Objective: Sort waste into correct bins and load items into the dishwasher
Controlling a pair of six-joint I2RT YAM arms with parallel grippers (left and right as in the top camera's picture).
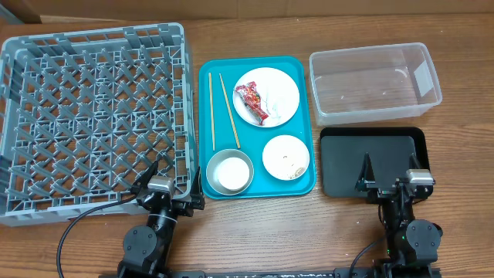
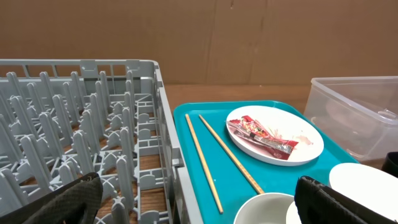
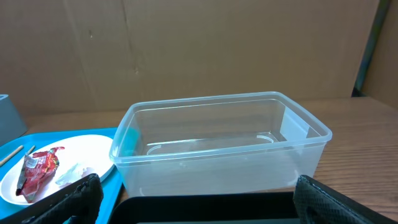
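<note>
**Overhead.** On my table (image 1: 463,154), left to right:
- Grey dish rack (image 1: 93,116), the largest item.
- Teal tray (image 1: 258,189), just beside the rack's right wall. It carries:
  - chopsticks (image 1: 224,108) lying along its left side, slightly splayed;
  - plate (image 1: 287,93) at its far right, with the red wrapper (image 1: 253,102) on it;
  - bowl (image 1: 230,171) in its near left corner;
  - second bowl (image 1: 285,157) at its near right.
- Clear tub (image 1: 374,81) at far right.
- Black tray (image 1: 386,150) just in front of the tub.
- Left claw (image 1: 171,181) is at the rack's near right corner, fingers spread wide, gripping nothing.
- Right claw (image 1: 390,166) is over the black tray's near edge, likewise spread wide and empty.

**Left wrist.**
- My two dark fingers (image 2: 62,202) sit in the bottom corners, well apart, with nothing between them.
- The rack's pegs fill the left.
- The chopsticks (image 2: 227,155) run toward me on the teal tray (image 2: 186,124).
- The wrapper (image 2: 264,135) lies on the plate (image 2: 308,146).
- A bowl rim (image 2: 264,208) shows at the bottom edge.
- The tub (image 2: 357,115) is at right.

**Right wrist.**
- The fingers (image 3: 62,202) are again in both bottom corners, far apart and holding nothing.
- The clear tub (image 3: 221,146) stands straight ahead.
- The black tray's edge (image 3: 205,202) is just below it.
- At left the plate (image 3: 93,149) carries the wrapper (image 3: 34,168).
- A crumpled white tissue (image 3: 71,174) lies on the plate beside the wrapper.
</note>
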